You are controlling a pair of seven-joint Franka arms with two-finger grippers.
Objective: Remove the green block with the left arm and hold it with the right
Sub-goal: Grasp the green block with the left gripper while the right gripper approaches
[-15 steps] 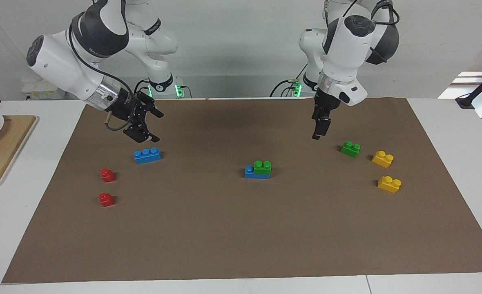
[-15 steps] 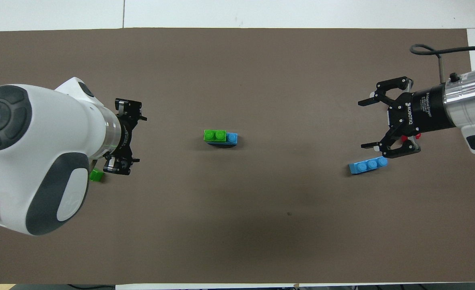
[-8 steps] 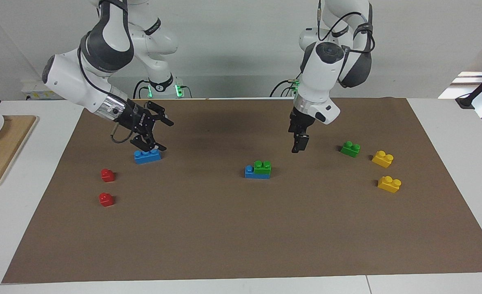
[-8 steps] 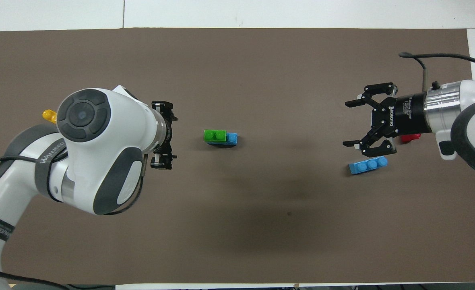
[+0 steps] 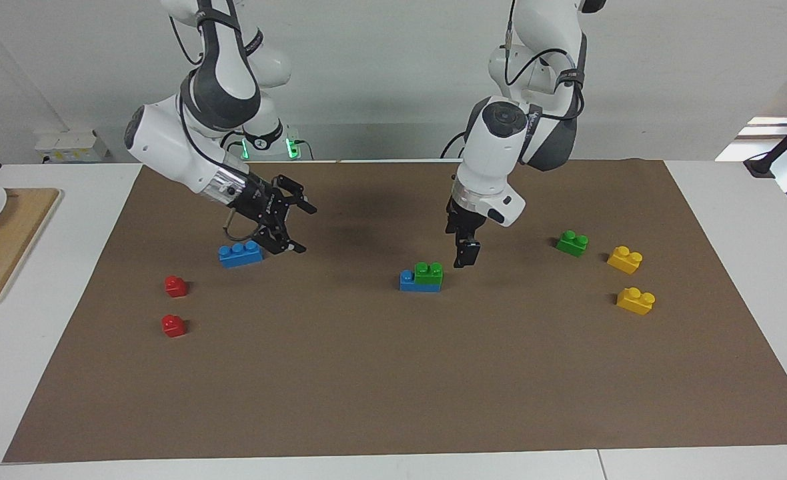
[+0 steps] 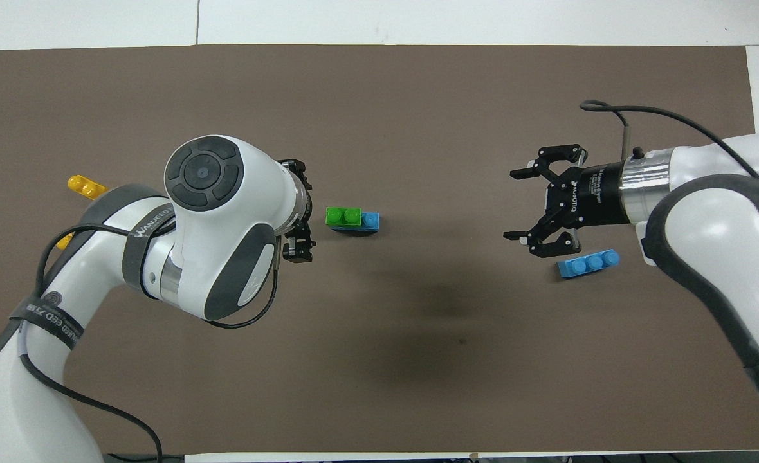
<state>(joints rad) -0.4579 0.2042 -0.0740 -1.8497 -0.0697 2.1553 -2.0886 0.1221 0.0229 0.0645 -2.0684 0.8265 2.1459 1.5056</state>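
A green block (image 5: 429, 272) (image 6: 344, 215) is stuck on one end of a blue brick (image 5: 407, 281) (image 6: 371, 220) at the middle of the mat. Its twin (image 5: 572, 243) lies loose toward the left arm's end and is hidden under the left arm in the overhead view. My left gripper (image 5: 464, 255) (image 6: 301, 209) is open and empty. It hangs well above the mat just beside the stacked green block, apart from it. My right gripper (image 5: 291, 227) (image 6: 521, 206) is open and empty over the mat, beside a loose blue brick (image 5: 241, 254) (image 6: 588, 264).
Two yellow bricks (image 5: 625, 259) (image 5: 635, 300) lie at the left arm's end; both show at least partly in the overhead view (image 6: 87, 186). Two red bricks (image 5: 175, 286) (image 5: 173, 325) lie at the right arm's end. A wooden board (image 5: 7, 247) lies off the mat there.
Both grippers have moved toward the middle of the mat. The left one went from over the loose green block down to beside the stacked one. The right one passed the loose blue brick.
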